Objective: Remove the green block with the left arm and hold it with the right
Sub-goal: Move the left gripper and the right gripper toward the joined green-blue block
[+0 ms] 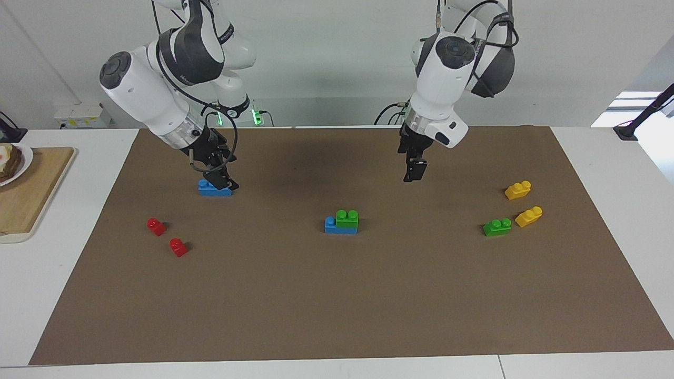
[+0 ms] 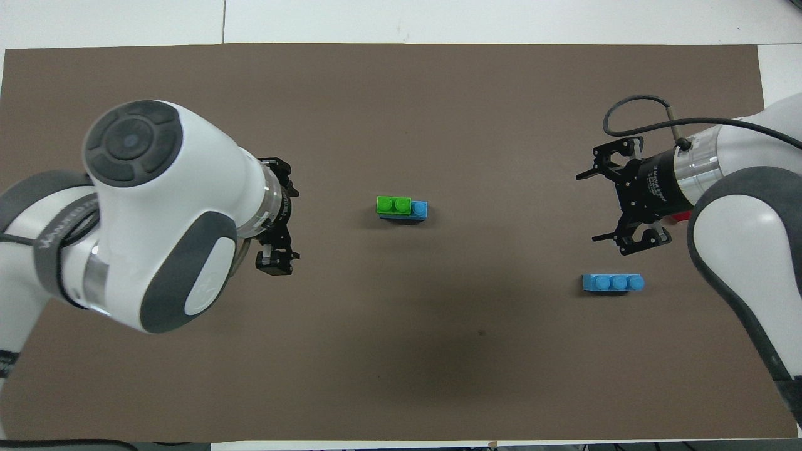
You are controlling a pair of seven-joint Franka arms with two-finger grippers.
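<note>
The green block [image 1: 347, 218] [image 2: 393, 205], with two studs, sits pressed onto a blue brick [image 1: 331, 226] [image 2: 420, 208] at the middle of the brown mat. My left gripper [image 1: 414, 172] [image 2: 289, 215] hangs open and empty above the mat, between the stack and the left arm's end of the table. My right gripper [image 1: 225, 180] [image 2: 587, 208] is open too, with nothing in it. It hangs over the mat by a loose blue three-stud brick [image 1: 215, 188] [image 2: 613, 283]. Neither gripper touches the stack.
A second green brick [image 1: 497, 227] and two yellow bricks [image 1: 517, 190] [image 1: 528, 216] lie toward the left arm's end. Two red bricks [image 1: 156, 226] [image 1: 178, 247] lie toward the right arm's end. A wooden board [image 1: 31, 184] lies off the mat there.
</note>
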